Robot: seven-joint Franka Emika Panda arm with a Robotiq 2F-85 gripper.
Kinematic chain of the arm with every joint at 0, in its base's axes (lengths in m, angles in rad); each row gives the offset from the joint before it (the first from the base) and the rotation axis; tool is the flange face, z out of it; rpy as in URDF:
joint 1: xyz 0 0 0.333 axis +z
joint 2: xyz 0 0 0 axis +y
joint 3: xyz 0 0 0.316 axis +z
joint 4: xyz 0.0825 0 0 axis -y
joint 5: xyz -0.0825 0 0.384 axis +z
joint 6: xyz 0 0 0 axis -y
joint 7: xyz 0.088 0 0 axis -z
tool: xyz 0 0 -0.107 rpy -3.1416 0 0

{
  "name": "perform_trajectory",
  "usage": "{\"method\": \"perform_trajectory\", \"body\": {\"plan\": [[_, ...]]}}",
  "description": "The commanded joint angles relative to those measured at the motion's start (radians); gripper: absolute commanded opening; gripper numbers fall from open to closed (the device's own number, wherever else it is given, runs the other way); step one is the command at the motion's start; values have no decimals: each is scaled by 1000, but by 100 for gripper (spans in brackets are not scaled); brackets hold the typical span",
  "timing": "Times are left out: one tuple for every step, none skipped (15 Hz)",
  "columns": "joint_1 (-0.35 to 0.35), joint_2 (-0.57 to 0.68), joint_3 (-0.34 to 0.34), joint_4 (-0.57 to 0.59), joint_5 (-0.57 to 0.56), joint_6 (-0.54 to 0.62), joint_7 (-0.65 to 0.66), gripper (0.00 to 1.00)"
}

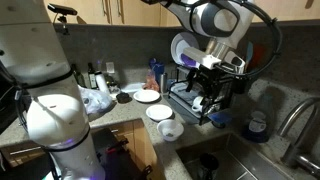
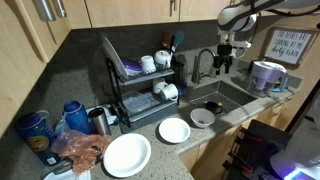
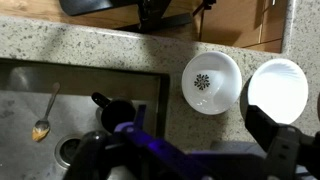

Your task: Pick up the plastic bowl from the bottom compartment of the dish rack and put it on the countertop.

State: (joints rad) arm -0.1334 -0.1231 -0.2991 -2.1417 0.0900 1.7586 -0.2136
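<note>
The end effector (image 2: 222, 62) hangs over the steel sink (image 3: 60, 100) near the faucet (image 2: 203, 62). In the wrist view its two dark fingers stand wide apart at the lower edge with nothing between them, so it is open and empty. Below it a spoon (image 3: 44, 115) lies in the basin.

Just past the sink's edge, a small white bowl (image 3: 210, 82) with a dark motif inside sits on the speckled bench (image 3: 100, 45). A white plate (image 3: 278, 90) sits just beside it, close but apart. In an exterior view a larger plate (image 2: 127, 155) lies further along the same bench.

Further back stands the black wire dish rack (image 2: 125, 85), well apart from the end effector. Its lower tier holds white vessels (image 2: 163, 91), too small here to tell cup from bowl.

The plastic bowl most likely sits among those vessels in the bottom compartment, though I cannot single it out. I also cannot rule out that the small bowl by the sink is the one meant.

If the bowl is in the rack, nothing of the task is done. The reach to the lower tier, the grasp, the lift clear of the wires and the set-down on bare bench are all left. If the bowl by the sink is the one meant, the task is already finished
</note>
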Motion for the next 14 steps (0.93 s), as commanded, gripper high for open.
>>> {"method": "perform_trajectory", "body": {"plan": [[-26,2,25,2,3,-2,-3,100],[-26,2,25,2,3,-2,-3,100],[-27,-1,25,-4,2,11,2,100],[-30,-10,29,-20,-7,55,29,100],[-36,-15,28,-30,16,83,62,100],[-41,-17,27,-38,43,110,103,100],[-43,-13,28,-50,79,133,148,100],[-44,-13,31,-62,109,155,187,100],[-43,-11,35,-79,148,179,221,100],[-42,-14,40,-96,183,208,254,100],[-39,-16,47,-115,217,234,279,100],[-33,-21,56,-137,252,268,303,100],[-30,-21,66,-156,285,302,326,100],[-23,-25,81,-179,312,340,346,100]]}}
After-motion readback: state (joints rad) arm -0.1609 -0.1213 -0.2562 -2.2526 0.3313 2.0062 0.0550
